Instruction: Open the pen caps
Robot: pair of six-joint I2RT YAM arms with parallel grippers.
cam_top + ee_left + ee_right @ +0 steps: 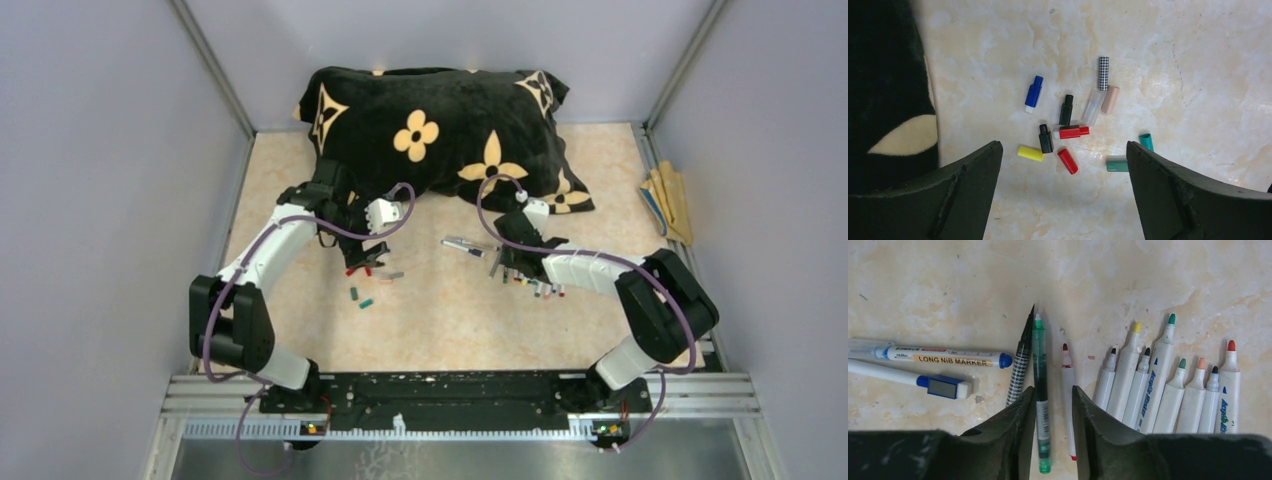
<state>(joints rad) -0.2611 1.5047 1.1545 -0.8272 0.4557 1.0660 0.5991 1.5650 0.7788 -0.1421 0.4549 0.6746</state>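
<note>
Left tool (1063, 146) spread wide, holding nothing, hanging over a loose scatter of caps (1073, 132) on the tabletop (1198, 75): blue, two black, two red, yellow, two green, beige, a checkered one and a clear one. Most of them sit between the fingers (973, 175), and the two green lie just beside the right finger. Black pillow (883, 75) at the left edge of that view. Right tool (1053, 392) has its fingers close together with a narrow gap, pinching nothing visible, low over the pens (1168, 385). A green pen (1040, 390) and a thin red-tipped one (1067, 375) show through the gap, lying flat. A checkered pen (1020, 365) is just left of them. Right of the gap is a row of white markers side by side, bare tips pointing away. Two more pens (943, 356) lie crosswise at far left with blue ends; can't tell if they are capped. In the top view the caps sit by the left tool, the pens under the right, well apart.
</note>
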